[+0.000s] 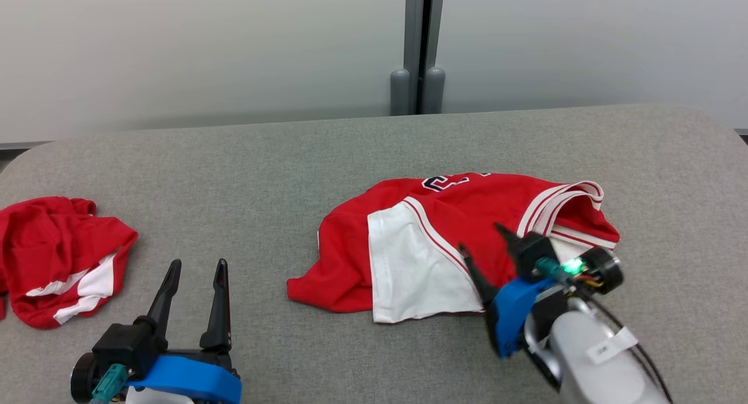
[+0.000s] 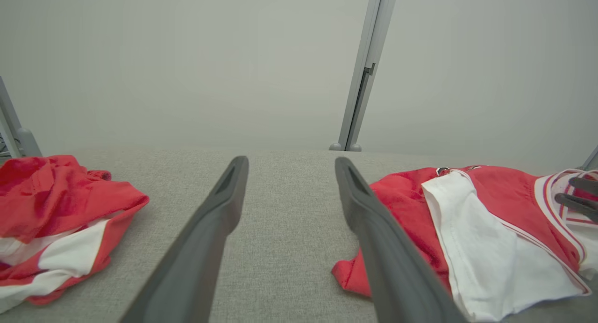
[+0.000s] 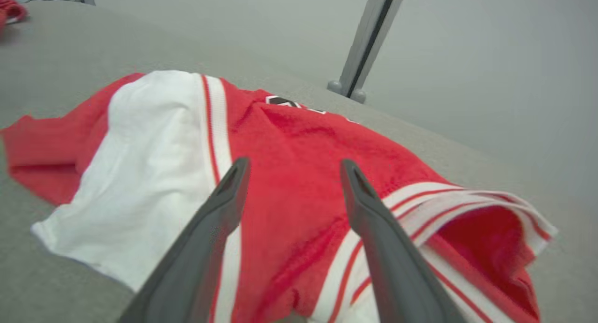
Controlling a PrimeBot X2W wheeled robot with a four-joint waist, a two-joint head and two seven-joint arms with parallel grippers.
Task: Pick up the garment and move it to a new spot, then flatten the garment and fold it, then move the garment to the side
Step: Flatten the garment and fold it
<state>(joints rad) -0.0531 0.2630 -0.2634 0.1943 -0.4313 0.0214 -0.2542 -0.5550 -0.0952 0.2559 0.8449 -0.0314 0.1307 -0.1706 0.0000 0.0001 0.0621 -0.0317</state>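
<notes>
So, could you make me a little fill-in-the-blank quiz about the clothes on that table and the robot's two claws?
1. The right gripper, above the red and white jersey, has its fingers ____.
2. The crumpled red garment lies on the robot's ____ side.
3. The left gripper is open and holds ____.
4. The table has a ____ fabric surface.

Missing words: open; left; nothing; grey.
</notes>
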